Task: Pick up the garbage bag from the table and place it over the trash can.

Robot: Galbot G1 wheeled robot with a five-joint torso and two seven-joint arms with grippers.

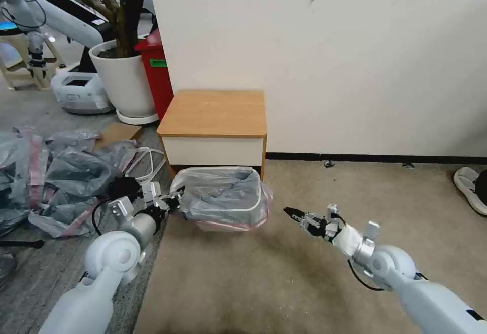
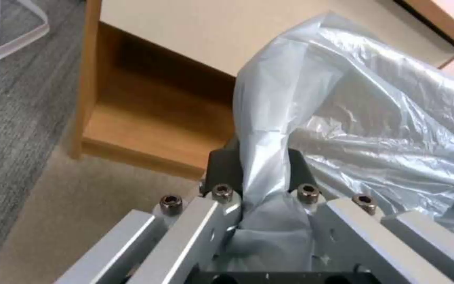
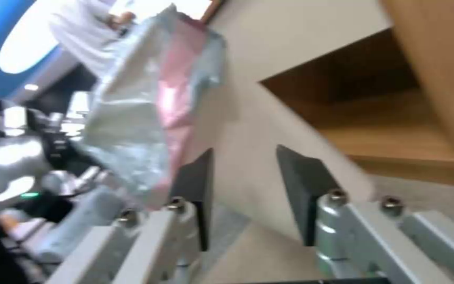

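Scanning from your left, you meet the heap of crumpled grey-and-pink plastic bags (image 1: 56, 172) on the grey carpet, its far side cut off by the head view's edge. Next comes your left gripper (image 1: 173, 203), low at the left rim of the small cream-beige rectangular trash can (image 1: 238, 218); its dark pads (image 2: 222, 165) are pinched on a twisted fold of the thin translucent grey garbage bag (image 1: 220, 192), clear in the left wrist view, where the plastic runs down between the metal fingers and hides whatever lies behind it. You can see the bag draped over the can's mouth, its pink-red band hanging outside along the front and right rim; the can's back rim is buried under plastic, so how it sits there is hard to tell. Just behind the can stands the small boxy wooden table (image 1: 213, 113), its shelf opening partly blocked by the bag. Further right, your right gripper (image 1: 290, 212) hangs above the beige carpet, apart from the can, its dark pads (image 3: 300, 185) parted with nothing between them; the right wrist view is smeared, the bag (image 3: 143, 114) a pale blur beside one pad
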